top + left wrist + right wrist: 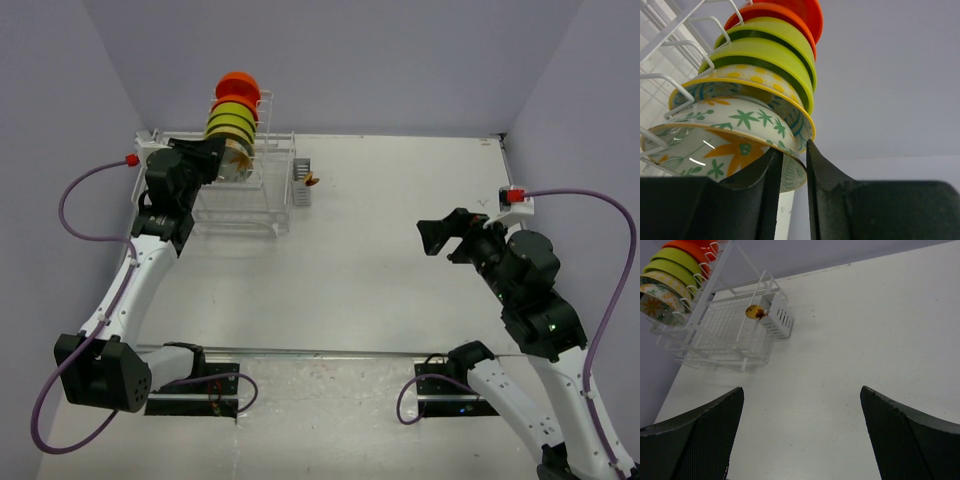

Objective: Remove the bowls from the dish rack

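Now left end effector (794,150) pinches rim of white flower-patterned round bowl (740,145).
Frontmost in white wire dish rack (720,335), far left of white desk (400,250); lime-green bowls (775,55), orange-red bowls (800,12) behind; right end effector (800,435) wide open, empty.

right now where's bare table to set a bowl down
Free: the wide white table between the small grey cutlery holder and the right gripper. Crowded: the far left corner, where the left gripper is at the colourful round bowls standing in the white wire dish rack.
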`<move>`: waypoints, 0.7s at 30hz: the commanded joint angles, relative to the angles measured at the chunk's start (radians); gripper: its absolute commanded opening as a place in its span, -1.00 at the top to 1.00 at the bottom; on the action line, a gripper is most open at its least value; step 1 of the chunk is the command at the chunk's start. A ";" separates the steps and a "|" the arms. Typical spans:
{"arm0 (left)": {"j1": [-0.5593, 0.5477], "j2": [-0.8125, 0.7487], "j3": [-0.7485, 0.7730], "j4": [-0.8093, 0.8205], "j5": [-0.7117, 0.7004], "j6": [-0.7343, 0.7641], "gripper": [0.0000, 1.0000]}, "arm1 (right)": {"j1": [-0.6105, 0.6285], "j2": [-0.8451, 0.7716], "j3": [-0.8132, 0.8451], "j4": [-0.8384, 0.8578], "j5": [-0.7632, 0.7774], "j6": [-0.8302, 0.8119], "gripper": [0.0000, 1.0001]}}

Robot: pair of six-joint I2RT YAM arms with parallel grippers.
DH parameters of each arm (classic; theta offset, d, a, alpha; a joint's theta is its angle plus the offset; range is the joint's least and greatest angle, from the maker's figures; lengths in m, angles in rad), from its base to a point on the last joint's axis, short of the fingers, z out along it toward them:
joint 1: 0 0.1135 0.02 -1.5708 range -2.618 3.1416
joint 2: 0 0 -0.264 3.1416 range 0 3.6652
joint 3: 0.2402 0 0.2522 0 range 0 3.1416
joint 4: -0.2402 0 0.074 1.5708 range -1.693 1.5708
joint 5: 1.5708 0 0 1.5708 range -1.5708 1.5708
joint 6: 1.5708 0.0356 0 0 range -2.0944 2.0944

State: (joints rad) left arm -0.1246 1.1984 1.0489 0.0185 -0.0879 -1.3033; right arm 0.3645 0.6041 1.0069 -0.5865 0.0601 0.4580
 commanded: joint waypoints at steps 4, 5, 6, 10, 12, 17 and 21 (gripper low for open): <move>0.010 0.006 -0.017 -0.006 -0.027 -0.076 0.64 | 0.001 0.011 -0.010 0.024 0.009 -0.015 -0.98; 0.010 0.003 -0.015 -0.006 -0.024 -0.077 0.65 | 0.001 0.011 -0.010 0.024 0.007 -0.013 -0.98; 0.010 0.000 -0.015 -0.006 -0.023 -0.079 0.69 | 0.001 0.008 -0.010 0.024 0.007 -0.013 -0.98; 0.010 -0.022 -0.013 0.000 -0.019 -0.088 0.93 | 0.001 0.006 -0.005 0.024 0.010 -0.013 -0.98; 0.010 -0.033 -0.013 0.004 -0.016 -0.086 1.00 | 0.001 0.003 -0.005 0.024 0.009 -0.012 -0.98; 0.008 -0.062 -0.015 0.017 0.005 -0.088 1.00 | 0.001 0.006 -0.011 0.031 0.007 -0.004 -0.98; 0.008 -0.098 -0.023 0.038 0.005 -0.086 1.00 | 0.001 0.011 -0.014 0.040 -0.002 -0.004 -0.98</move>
State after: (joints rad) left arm -0.1261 1.1549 1.0283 -0.0040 -0.0536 -1.3956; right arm 0.3645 0.6060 1.0027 -0.5858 0.0605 0.4557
